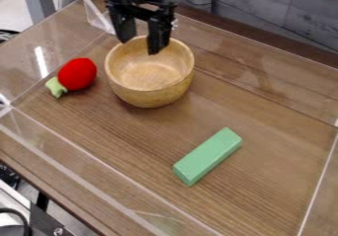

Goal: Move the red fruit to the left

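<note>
Camera view, single frame: I've got the gripper (pixel 141 33) hanging over the far rim of the wooden bowl (pixel 149 71), pointing straight down, jaws released and spread wide, nothing between them. The red fruit (pixel 77 73) sits on the desk (pixel 119 146) just beside the bowl on its left side, apart from the bowl wall as far as I can tell, and well apart from the green block (pixel 209 155) near the front right. Fruit already looks like it's on the left, but I judge the move is still under way and the step in hand is approaching the bowl. To do that well I'd come straight down so the open jaws don't clip the bowl rim, and keep any sideways travel away from the fruit, since a round thing like that would likely roll at a nudge. If I had to grasp it, I'd come down over the red body, not the stub. Orientation: the fruit's pale green leafy stub (pixel 55 87) points toward the lower left, so its long axis runs diagonally, stub front-left, red body back-right toward the bowl.
</note>
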Action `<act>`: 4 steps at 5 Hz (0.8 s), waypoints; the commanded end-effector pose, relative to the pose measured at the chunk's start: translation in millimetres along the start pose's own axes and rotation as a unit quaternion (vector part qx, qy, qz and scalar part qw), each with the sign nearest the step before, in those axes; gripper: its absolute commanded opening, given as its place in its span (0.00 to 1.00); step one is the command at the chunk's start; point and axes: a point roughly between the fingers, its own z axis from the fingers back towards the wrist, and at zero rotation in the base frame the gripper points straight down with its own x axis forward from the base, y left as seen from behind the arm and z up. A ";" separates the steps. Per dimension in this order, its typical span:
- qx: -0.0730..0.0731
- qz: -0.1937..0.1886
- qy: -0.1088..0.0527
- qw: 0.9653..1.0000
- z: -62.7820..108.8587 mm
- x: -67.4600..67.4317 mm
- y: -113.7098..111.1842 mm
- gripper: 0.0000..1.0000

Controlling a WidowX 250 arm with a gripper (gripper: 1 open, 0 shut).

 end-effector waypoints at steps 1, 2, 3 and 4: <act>0.019 0.006 -0.033 0.999 17.3 10.7 -1.9 1.00; 0.024 -0.018 -0.036 0.999 10.5 15.5 -8.8 1.00; 0.028 -0.038 -0.043 0.998 3.7 19.3 -16.1 1.00; 0.036 -0.027 -0.045 0.998 0.5 20.7 -19.6 1.00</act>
